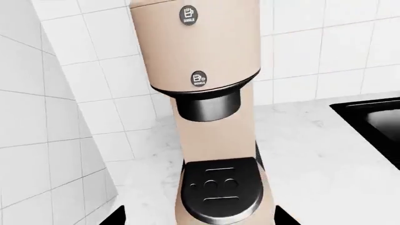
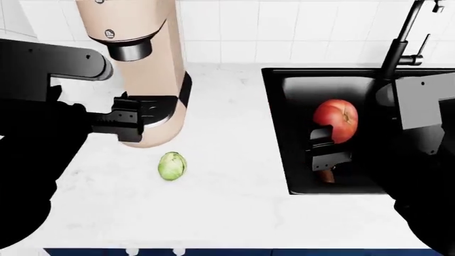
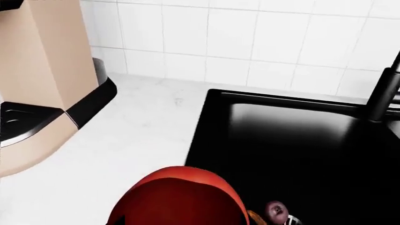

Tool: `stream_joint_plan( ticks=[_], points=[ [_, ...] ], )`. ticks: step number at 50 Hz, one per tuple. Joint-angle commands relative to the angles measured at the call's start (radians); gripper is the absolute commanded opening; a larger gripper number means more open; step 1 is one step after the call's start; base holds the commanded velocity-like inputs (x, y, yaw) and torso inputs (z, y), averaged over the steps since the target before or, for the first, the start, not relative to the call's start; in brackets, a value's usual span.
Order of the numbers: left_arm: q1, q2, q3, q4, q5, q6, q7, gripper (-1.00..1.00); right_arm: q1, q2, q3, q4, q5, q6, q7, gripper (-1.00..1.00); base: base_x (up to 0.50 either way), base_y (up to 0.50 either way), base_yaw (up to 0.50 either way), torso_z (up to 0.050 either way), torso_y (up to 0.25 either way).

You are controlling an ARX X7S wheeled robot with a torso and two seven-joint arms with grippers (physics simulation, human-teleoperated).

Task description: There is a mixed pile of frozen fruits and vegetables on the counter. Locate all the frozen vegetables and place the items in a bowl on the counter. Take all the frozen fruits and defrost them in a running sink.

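A red apple (image 2: pixel 337 118) hangs over the black sink (image 2: pixel 274 106) with my right gripper (image 2: pixel 323 151) shut on it. In the right wrist view the apple (image 3: pixel 181 199) fills the space at the jaws and hides the fingertips. A small dark red fruit (image 3: pixel 275 211) lies on the sink (image 3: pixel 206 122) floor under it. A round green vegetable (image 2: pixel 171 165) rests on the white counter. My left gripper (image 2: pixel 131 121) stands open and empty against the coffee machine (image 2: pixel 138 64), apart from the vegetable. No bowl is in view.
The tall beige coffee machine (image 1: pixel 212 93) stands at the back left, its black drip tray (image 1: pixel 222 190) right in front of the left gripper (image 1: pixel 200 221). A black faucet (image 2: pixel 408 32) rises behind the sink. White tiled wall lines the back.
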Motion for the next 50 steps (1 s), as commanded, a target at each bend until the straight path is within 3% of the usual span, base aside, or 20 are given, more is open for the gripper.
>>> stream_joint_plan(
  ticks=[1, 23, 50],
  points=[
    [0.023, 0.026, -0.011, 0.0, -0.03, 0.037, 0.048, 1.0, -0.004, -0.001, 0.016, 0.01, -0.046, 0.002, -0.014, -1.0, -0.11, -0.34, 0.0, 0.0, 0.0],
    [0.036, 0.149, 0.044, -0.143, -0.134, 0.034, 0.129, 1.0, 0.001, -0.012, 0.021, 0.027, -0.06, 0.015, -0.007, -1.0, 0.0, -0.01, 0.0, 0.0, 0.0],
    [0.081, 0.136, 0.036, -0.115, -0.189, 0.083, 0.096, 1.0, -0.033, -0.008, 0.011, 0.032, -0.082, 0.006, -0.002, -1.0, 0.0, 0.0, 0.0, 0.0, 0.0]
  ],
)
